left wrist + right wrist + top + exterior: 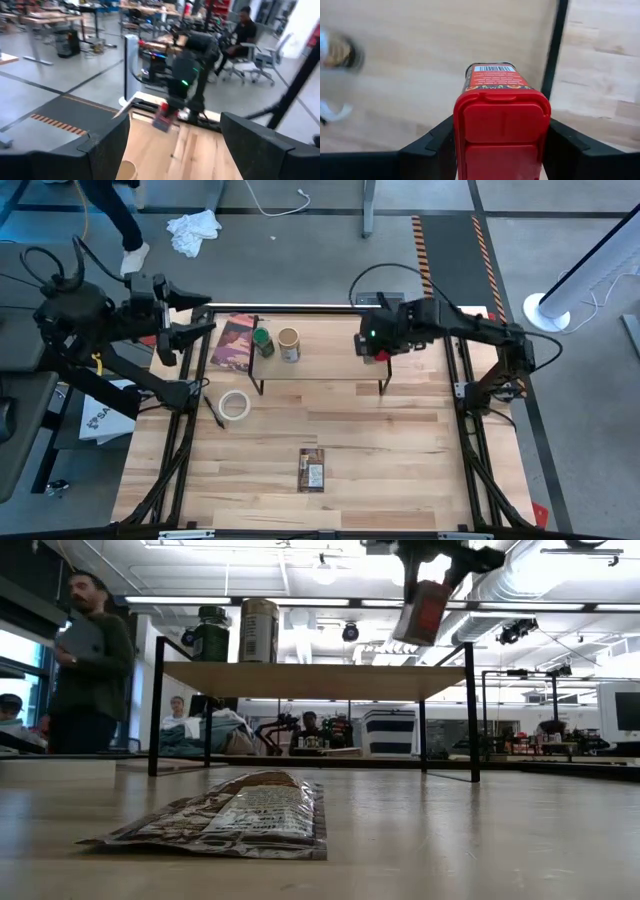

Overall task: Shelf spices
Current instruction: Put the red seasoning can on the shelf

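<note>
Right end effector (pixel 497 142) pinches the red square tin (pixel 500 125) above the shelf's (pixel 330 360) right end. Left end effector (pixel 172 145), fingers spread, hovers at the worktop's (pixel 380 450) far-left edge.

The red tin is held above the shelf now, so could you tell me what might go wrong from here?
The red tin, gripped by the right gripper, hangs tilted above the shelf near its right end. Released like this, it might tip over or fall off that end. The orange-brown packet lies flat on the table, so it may be awkward to pinch.
</note>
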Controlling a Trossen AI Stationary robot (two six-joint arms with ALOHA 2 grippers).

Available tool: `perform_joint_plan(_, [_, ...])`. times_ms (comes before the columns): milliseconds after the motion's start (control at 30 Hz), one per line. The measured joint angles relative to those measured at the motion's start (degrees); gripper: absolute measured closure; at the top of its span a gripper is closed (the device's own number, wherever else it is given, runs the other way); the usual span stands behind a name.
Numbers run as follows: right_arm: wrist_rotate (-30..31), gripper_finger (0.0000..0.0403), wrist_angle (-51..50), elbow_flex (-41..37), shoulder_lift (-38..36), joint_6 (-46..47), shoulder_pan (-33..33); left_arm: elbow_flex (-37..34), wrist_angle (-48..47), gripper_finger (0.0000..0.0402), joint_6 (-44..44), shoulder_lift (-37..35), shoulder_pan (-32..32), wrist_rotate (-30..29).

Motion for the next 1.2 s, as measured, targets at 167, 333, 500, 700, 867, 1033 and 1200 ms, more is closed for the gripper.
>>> perform_joint_plan(167, [-0.5,0.0198,1.0,0.0,0.8,-1.3,-4.0,0.0,-1.1,0.0092,0.0,0.0,0.0,0.9])
perform_joint_plan(333, [-3.5,0.0187,1.0,0.0,2.8,-4.9,-5.9,0.0,-1.6,0.0092,-0.4,0.0,0.0,0.8])
perform_joint_plan(500, [-3.5,0.0143,1.0,0.0,5.0,-6.6,-6.4,0.0,-1.6,0.0092,-0.6,0.0,0.0,0.8])
perform_joint_plan(700, [-3.3,0.0148,2.0,-0.1,6.1,-9.8,-7.3,0.0,-1.6,0.0092,-0.6,0.0,0.0,0.5])
perform_joint_plan(867, [-1.9,0.0148,4.2,2.0,5.8,-12.5,-7.9,0.0,-1.6,0.0092,-0.7,0.0,0.0,0.4])
perform_joint_plan(1033, [-1.0,0.0147,4.1,5.9,5.7,-15.7,-8.9,0.0,-2.0,0.0092,-1.9,0.1,0.0,-1.3])
perform_joint_plan(1200, [3.7,0.0150,0.3,11.8,5.7,-22.0,-9.2,0.0,-2.6,0.0092,-2.3,0.1,0.0,-2.6])
